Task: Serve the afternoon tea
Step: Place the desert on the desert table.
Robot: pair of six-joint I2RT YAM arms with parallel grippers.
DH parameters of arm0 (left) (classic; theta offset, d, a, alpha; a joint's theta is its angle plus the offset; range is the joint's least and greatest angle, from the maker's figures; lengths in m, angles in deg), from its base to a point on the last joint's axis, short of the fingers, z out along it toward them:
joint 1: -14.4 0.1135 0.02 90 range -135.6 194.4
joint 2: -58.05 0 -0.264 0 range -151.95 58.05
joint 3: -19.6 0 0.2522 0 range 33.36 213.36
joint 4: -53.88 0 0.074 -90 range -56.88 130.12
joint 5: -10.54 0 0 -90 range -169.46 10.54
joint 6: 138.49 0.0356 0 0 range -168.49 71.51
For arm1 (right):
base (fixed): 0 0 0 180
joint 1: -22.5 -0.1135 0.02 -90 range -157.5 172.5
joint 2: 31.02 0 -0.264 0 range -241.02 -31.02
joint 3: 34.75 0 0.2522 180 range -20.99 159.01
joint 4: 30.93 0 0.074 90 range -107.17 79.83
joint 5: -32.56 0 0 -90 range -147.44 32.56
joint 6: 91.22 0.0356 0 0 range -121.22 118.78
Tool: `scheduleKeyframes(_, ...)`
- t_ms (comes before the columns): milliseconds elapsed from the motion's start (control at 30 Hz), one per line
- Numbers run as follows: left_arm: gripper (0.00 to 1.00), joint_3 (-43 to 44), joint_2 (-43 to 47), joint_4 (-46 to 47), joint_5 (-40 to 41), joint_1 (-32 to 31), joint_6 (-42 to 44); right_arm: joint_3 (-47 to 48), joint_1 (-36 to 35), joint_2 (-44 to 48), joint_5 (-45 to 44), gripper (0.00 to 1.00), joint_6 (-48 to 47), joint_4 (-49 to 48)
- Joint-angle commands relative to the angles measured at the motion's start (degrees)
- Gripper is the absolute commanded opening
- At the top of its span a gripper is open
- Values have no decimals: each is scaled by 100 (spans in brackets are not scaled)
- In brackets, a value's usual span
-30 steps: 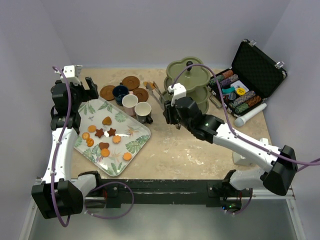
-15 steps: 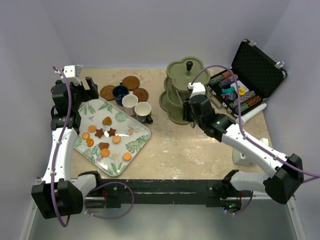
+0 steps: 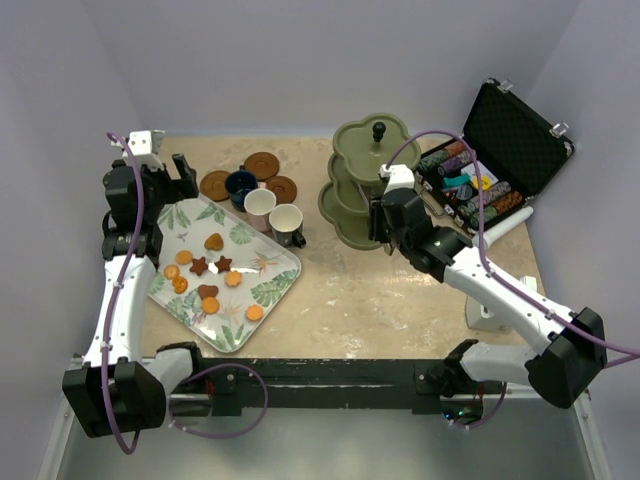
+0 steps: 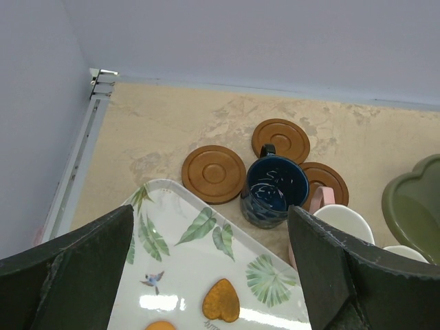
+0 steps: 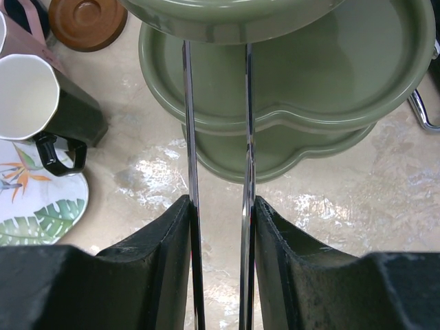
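Note:
The olive-green three-tier stand [image 3: 375,150] is at the back centre. My right gripper [image 3: 378,222] is right in front of it, shut on a pair of metal tongs [image 5: 191,137]. The two blades reach over a lower tier [image 5: 330,82]; their tips are hidden under the tier above, and nothing shows between them. Several orange and brown biscuits [image 3: 210,268] lie on the leaf-patterned tray [image 3: 270,290]. The navy cup [image 4: 273,194], pinkish-white cup [image 3: 260,205] and cream cup [image 3: 286,222] stand by three brown saucers [image 4: 214,173]. My left gripper [image 4: 210,227] hangs open and empty over the tray's far corner.
An open black case of poker chips [image 3: 490,170] lies at the back right, with a white cylinder [image 3: 500,232] in front of it. Walls close in on the table at the back and on both sides. The cream cup [image 5: 27,103] stands just left of the tongs.
My right arm carried the tongs to the right, from beside the cups to the front of the stand, then nearly stopped. The left arm has not moved.

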Motion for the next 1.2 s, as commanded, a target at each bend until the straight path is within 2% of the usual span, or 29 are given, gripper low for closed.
scheduleKeyframes(0,98,-49,90,192,26,-29,113,8,29,-14,-28,40,36,-162)
scheduleKeyframes(400,98,-49,54,183,17,-38,122,-10,38,30,-107,50,27,-179)
scheduleKeyframes(567,98,-49,54,183,8,-38,131,-45,29,144,-19,44,-70,-249)
scheduleKeyframes(900,98,-49,37,183,-18,-47,122,-115,29,452,244,43,-439,-496)
scheduleKeyframes(1167,99,-49,37,183,-27,-47,122,-177,-15,355,885,40,-527,-794)
